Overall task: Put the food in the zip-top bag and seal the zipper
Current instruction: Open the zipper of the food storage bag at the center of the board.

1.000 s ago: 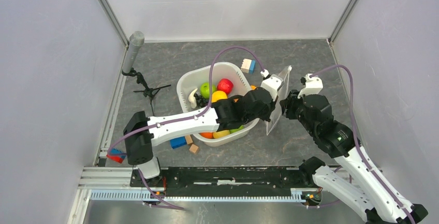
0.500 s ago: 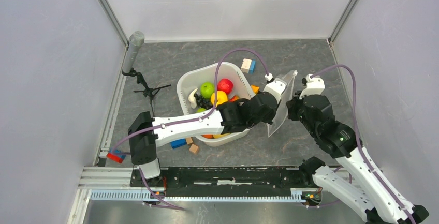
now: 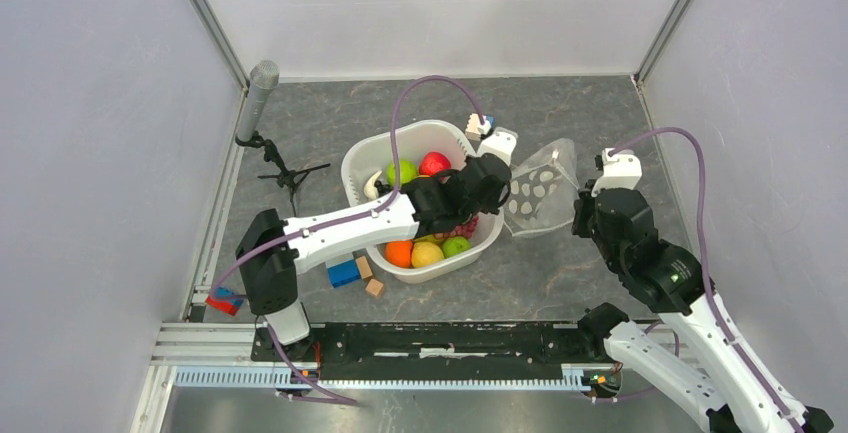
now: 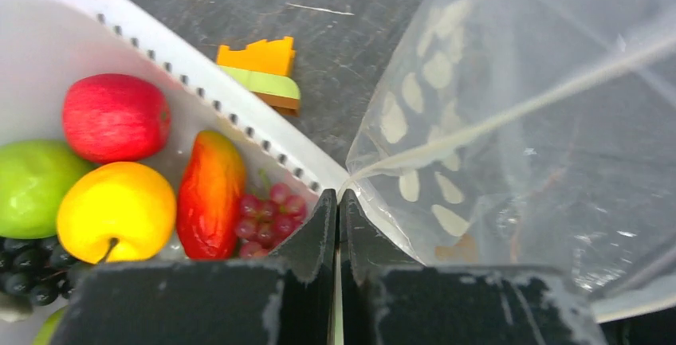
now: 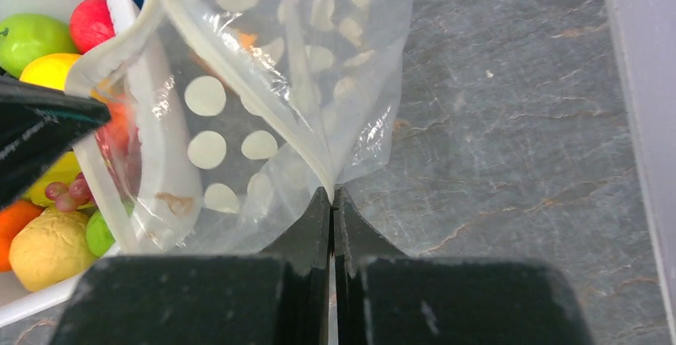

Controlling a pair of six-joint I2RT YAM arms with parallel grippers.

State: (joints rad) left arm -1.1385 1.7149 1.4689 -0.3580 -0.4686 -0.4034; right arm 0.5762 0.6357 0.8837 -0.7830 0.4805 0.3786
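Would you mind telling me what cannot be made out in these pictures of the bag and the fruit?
Top view: the left arm crosses the tub, hiding some of the fruit.
Left wrist view: the zip-top bag runs off the top and right edges, so its far end is unseen.
Right wrist view: fruit behind the bag's plastic is smeared, and a brown mark on the bag is too blurred to identify.
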